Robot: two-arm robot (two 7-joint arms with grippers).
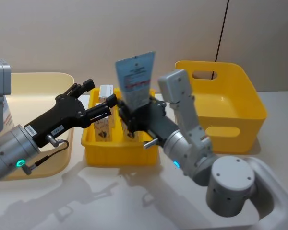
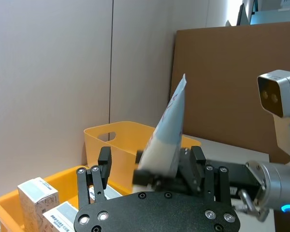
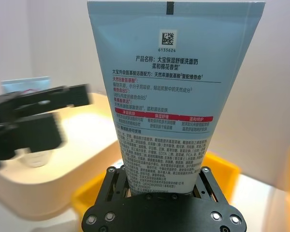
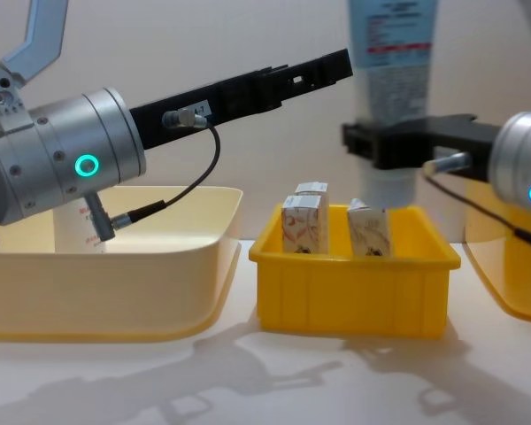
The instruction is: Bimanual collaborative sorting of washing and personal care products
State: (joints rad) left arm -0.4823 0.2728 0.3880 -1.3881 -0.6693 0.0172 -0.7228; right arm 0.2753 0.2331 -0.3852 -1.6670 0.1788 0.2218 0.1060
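Right claw clenched on the lower body of a pale-blue tube. Tube upright, crimped end up, printed text and a red band facing the right wrist camera. It hangs above the small yellow tray, clear of the tray floor (chest view).

Left claw released, fingers spread, reaching over the tray's left side just beside the tube; contact cannot be told.

White cartons with reddish swirls stand upright in the tray.

A second tube stands in the cream bin, left of the tray. A large yellow bin sits right of it, on the white surface.
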